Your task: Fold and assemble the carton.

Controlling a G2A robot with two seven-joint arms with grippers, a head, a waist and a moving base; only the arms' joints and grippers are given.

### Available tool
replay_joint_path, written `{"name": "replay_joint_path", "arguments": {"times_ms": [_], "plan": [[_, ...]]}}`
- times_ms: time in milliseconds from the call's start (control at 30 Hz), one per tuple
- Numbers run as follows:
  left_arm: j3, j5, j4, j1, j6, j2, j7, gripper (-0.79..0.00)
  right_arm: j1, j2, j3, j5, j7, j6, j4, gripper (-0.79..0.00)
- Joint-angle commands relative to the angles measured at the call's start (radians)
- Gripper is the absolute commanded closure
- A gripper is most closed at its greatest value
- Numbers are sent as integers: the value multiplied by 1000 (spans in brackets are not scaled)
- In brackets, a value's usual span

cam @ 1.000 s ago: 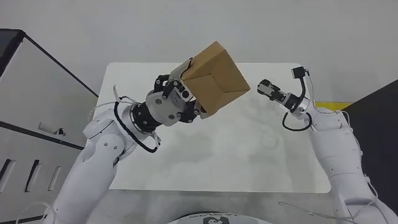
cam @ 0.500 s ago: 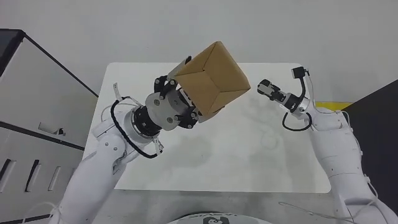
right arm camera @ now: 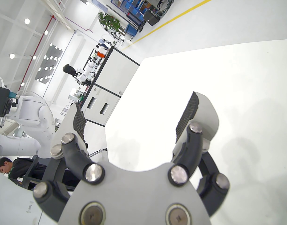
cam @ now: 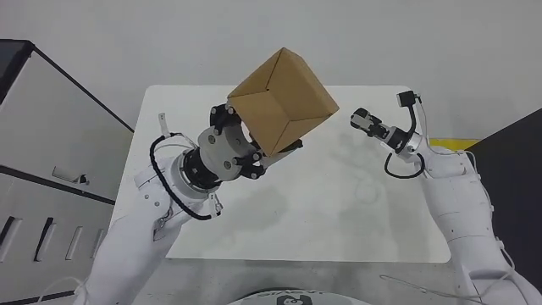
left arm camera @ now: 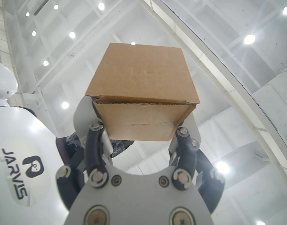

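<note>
The carton (cam: 284, 102) is upper centre of the top view, held above the worktop (cam: 373, 212), left hand (left arm camera: 140, 131) clamped on its near end; right hand (right arm camera: 136, 110) spread, holding nothing. Probably light, stiff but crushable: grip flat walls near creases

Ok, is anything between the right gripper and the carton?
Nothing visible. The left gripper holds the carton up over the table. The right gripper is open and off to the carton's side, with an open gap between them.
</note>
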Motion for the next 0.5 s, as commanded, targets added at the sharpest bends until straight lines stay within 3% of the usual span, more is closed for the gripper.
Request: {"name": "replay_joint_path", "arguments": {"times_ms": [0, 267, 467], "plan": [[-2, 13, 0, 0, -10, -2, -5, 0, 0, 0, 0, 0, 0, 0, 0, -785], [-19, 150, 4, -10, -7, -3, -16, 0, 0, 0, 0, 0, 0, 0, 0, -785], [-48, 365, 4, -31, -15, 3, -84, 0, 0, 0, 0, 0, 0, 0, 0, -785]]}}
